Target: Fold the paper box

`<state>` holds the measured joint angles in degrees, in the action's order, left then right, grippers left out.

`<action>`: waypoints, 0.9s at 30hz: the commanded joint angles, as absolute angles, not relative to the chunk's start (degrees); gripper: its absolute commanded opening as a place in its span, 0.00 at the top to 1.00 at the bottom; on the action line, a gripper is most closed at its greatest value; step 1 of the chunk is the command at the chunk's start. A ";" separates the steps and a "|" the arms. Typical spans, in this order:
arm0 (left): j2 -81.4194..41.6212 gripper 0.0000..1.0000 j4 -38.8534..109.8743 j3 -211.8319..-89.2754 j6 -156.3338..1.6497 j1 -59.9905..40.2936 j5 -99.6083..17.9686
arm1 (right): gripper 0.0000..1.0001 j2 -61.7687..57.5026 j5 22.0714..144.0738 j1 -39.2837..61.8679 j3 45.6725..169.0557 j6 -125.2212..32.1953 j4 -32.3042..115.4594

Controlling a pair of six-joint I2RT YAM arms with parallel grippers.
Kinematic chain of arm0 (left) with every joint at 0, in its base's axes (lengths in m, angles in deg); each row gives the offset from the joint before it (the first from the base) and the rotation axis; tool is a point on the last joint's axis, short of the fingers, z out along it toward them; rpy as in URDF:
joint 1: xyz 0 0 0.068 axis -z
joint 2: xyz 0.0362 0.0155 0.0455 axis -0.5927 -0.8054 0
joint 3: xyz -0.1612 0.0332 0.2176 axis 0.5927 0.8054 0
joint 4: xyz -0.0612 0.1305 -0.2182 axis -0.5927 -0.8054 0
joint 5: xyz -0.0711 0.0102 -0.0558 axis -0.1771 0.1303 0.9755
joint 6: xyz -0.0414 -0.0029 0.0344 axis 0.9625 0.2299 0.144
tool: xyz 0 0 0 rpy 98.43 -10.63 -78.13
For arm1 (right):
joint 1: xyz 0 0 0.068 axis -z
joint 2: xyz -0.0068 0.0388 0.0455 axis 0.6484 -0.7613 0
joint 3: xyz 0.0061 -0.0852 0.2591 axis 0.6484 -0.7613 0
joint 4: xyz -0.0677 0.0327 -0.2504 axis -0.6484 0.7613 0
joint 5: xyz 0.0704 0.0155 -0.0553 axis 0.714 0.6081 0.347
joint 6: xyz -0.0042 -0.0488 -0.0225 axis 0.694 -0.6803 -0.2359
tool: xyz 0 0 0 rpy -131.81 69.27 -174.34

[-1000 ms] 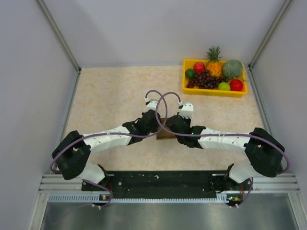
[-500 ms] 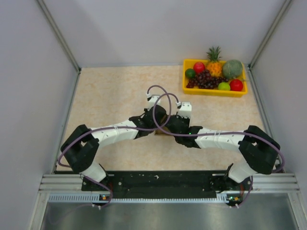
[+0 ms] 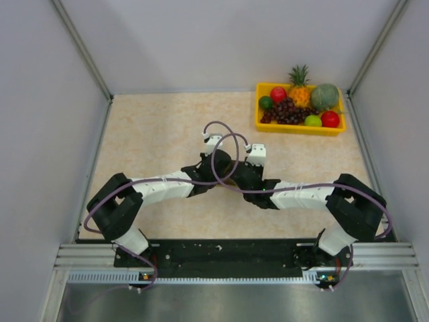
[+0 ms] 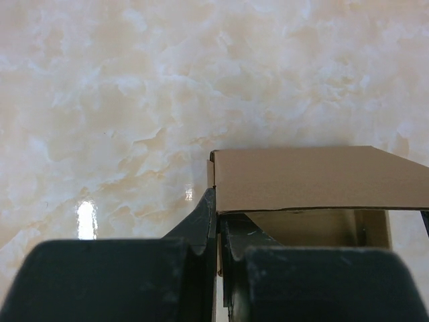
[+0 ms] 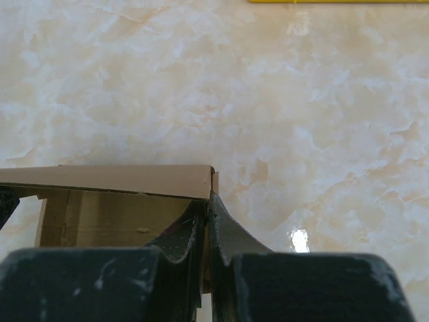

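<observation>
Box look: the paper box is plain brown cardboard, raised into a shallow rectangular shape. A flat panel lies on top and a hollow interior shows beneath it.
Box place: about mid-desk, between the two wrists.
Left jaws: pressed together on the thin cardboard of the box's left end wall.
Right jaws: pinching the box's right end wall in the same way.
Top view only: both arms meet over the box and hide nearly all of it, and purple cables loop above them. A yellow fruit tray sits in the desk's far right corner, holding a pineapple, grapes, a melon and small round fruit.
Left wrist view only: the top panel's near edge bows slightly, and a bright glare spot lies on the desk to the left.
Right wrist view only: fold lines show inside the box, and a sliver of yellow runs along the top of the view.
Surface: the desk is glossy cream with a marbled pattern.
Room: pale grey walls stand on three sides, and a metal rail runs along the near edge.
</observation>
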<state>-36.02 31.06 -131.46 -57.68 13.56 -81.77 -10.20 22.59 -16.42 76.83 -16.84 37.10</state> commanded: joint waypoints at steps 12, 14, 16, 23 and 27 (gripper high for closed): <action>-38.09 1.00 54.14 -123.92 -63.17 14.19 -85.64 | 1.00 -15.17 18.65 -16.89 65.67 -35.75 -3.21; -38.45 1.00 56.69 -122.34 -63.17 14.10 -85.82 | 1.00 -16.15 19.53 -16.80 63.64 -37.59 -10.75; -38.89 1.00 60.02 -121.19 -63.17 14.10 -85.56 | 1.00 -18.16 21.28 -16.80 60.48 -40.91 -19.87; -39.59 1.00 62.93 -118.20 -61.94 14.19 -84.32 | 0.99 -20.72 24.10 -16.97 55.55 -43.48 -28.98; -38.19 1.00 65.57 -116.27 -62.46 14.28 -84.59 | 0.87 -18.44 26.82 -17.15 55.29 -41.73 -23.10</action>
